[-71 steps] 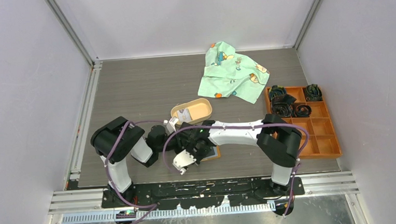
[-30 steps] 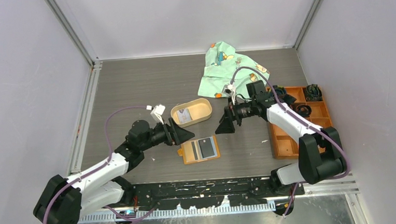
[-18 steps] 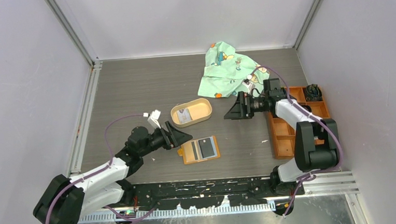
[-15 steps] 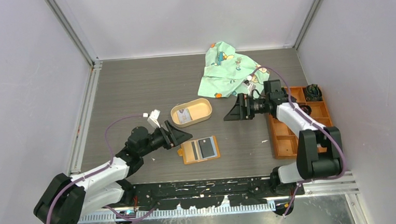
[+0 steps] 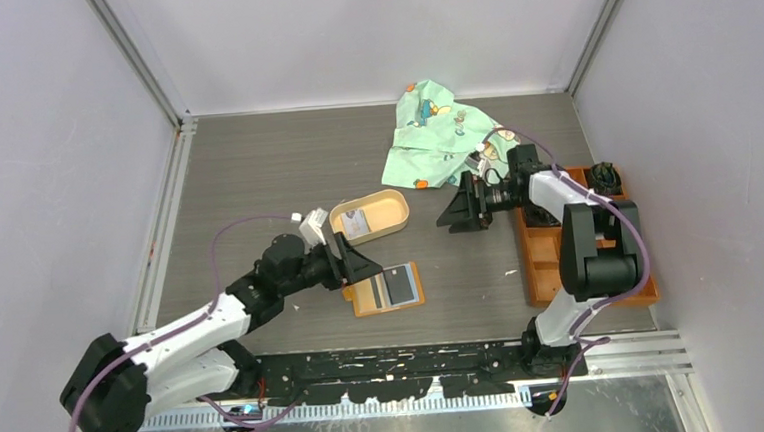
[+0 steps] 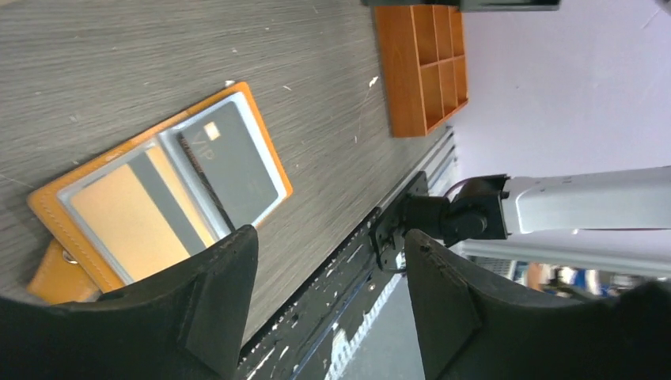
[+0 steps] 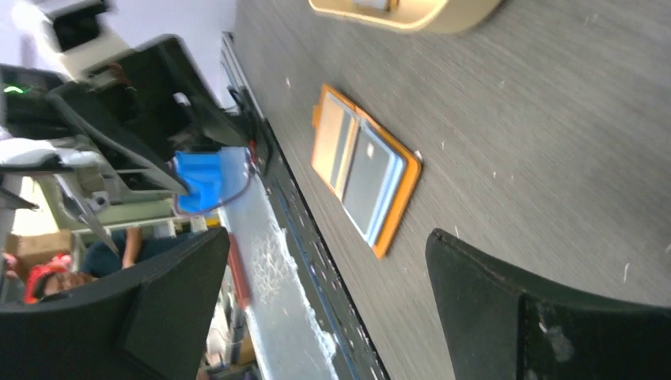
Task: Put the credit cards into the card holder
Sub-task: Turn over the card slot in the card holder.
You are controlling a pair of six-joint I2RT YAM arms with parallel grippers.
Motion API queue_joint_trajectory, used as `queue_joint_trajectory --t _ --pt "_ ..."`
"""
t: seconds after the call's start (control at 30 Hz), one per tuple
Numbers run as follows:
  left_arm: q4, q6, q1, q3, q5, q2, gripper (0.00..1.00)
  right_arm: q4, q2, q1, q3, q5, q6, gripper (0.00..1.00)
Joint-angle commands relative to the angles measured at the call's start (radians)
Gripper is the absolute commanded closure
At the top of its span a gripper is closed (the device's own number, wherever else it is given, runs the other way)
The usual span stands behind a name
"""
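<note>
Open card holder (image 5: 387,288) lies on table (image 5: 255,174), two credit cards (image 5: 399,284) tucked inside. Likely another, pale card (image 5: 356,221), left in oval tray (image 5: 391,203). Both left gripper (image 5: 361,262) and right gripper (image 5: 456,207) spread wide, empty. Best pinched by short edge, tbh.

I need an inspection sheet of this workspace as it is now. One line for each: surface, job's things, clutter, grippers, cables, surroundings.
Surface: grey wood-grain table, with a few pale specks.
Job's things: card holder lies open and flat; dark card and striped card lie side by side on its inner face.
Clutter: green cloth; oval tray holding a whitish item, kind unclear; orange compartment box.
Grippers: left gripper has its fingers open and empty, beside the holder; right gripper is open and empty.
Cables: purple cables loop along both arms.
Surroundings: pale walls, metal frame rails.
</note>
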Motion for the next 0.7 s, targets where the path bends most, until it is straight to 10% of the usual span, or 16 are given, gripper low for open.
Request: queue_joint_trajectory --t 0.0,0.17,0.67 --pt "-0.447 0.222 -0.121 0.175 -0.264 -0.12 0.32 0.081 -0.166 0.061 -0.075 0.118 0.069 0.01" --pt "-0.507 0.227 -0.139 0.187 -0.363 -0.16 0.36 0.275 -0.336 0.163 -0.174 0.391 0.223 0.01" --pt "-0.419 0.206 -0.164 0.244 -0.436 0.029 0.55 0.503 -0.23 0.253 -0.288 0.41 0.578 0.08"
